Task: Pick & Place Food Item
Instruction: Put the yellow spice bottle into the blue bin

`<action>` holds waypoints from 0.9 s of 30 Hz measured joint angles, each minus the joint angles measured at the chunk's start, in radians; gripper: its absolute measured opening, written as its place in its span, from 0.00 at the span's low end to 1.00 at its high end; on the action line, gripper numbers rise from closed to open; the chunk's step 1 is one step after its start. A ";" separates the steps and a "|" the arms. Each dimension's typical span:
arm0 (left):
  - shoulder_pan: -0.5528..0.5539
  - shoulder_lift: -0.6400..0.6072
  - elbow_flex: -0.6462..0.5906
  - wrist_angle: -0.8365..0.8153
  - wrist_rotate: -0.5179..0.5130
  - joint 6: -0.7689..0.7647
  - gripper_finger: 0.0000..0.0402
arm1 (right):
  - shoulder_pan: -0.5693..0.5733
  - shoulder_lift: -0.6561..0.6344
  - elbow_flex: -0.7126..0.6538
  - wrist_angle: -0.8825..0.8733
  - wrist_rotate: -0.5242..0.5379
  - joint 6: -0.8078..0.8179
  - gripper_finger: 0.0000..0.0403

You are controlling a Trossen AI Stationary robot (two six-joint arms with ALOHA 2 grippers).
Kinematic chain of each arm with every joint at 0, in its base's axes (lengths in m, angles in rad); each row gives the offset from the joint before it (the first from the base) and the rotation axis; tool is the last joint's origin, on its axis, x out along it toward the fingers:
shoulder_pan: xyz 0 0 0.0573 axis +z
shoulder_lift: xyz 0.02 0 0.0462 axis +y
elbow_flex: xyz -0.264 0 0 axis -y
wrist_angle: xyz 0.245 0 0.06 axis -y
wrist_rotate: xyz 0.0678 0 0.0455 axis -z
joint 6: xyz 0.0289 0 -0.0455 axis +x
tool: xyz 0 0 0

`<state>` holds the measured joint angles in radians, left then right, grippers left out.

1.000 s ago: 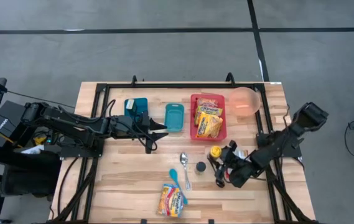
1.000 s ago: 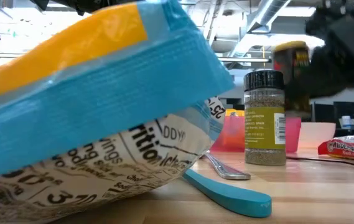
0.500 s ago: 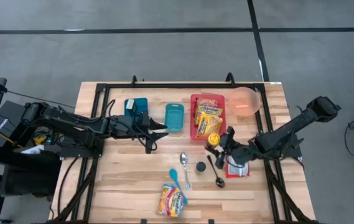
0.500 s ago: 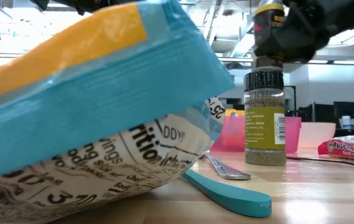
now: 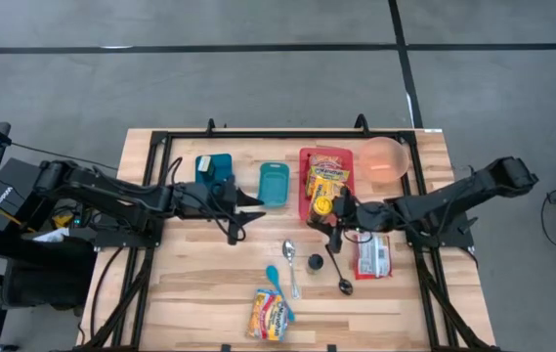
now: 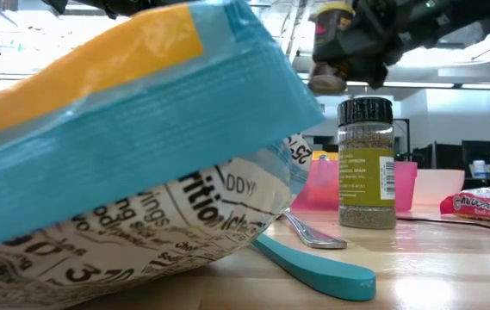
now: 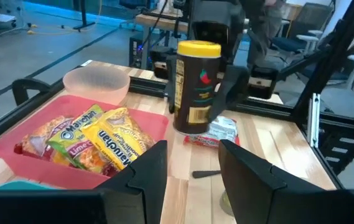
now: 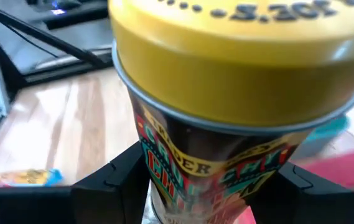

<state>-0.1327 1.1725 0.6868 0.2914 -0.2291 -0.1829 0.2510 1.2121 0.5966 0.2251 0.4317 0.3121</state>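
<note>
The right arm reaches in high from the table's right edge, stretched nearly flat above the boards, and its right gripper [image 5: 334, 207] is clamped around a dark seasoning can [image 7: 194, 86] with a yellow lid, held upright in the air just over the near edge of the red basket [image 5: 304, 210]. The left arm lies along the table's left side, its left gripper [image 5: 250, 206] hanging near the small teal container [image 5: 275, 184] with fingers [image 7: 143, 173] parted and nothing between them. The red basket holds yellow ramen packets [image 7: 96, 138] (at least two, lying flat). A pink bowl [image 5: 385, 159] sits beside the basket, and a second, darker teal container [image 5: 214, 166] stands further left; what either teal container holds cannot be told.
</note>
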 joint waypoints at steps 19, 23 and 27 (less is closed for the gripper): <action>-0.007 0.107 0.000 0.022 0.069 0.003 0.35 | -0.111 0.254 0.110 0.148 -0.207 -0.073 0.51; -0.007 0.107 0.000 0.023 0.071 0.003 0.35 | -0.110 0.304 0.148 0.147 -0.228 -0.077 0.51; -0.007 0.107 0.000 0.023 0.071 0.003 0.35 | -0.108 0.338 0.177 0.146 -0.229 -0.077 0.51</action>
<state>-0.1398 1.2797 0.6865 0.3147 -0.1581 -0.1802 0.1429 1.5504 0.7735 0.3708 0.2028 0.2352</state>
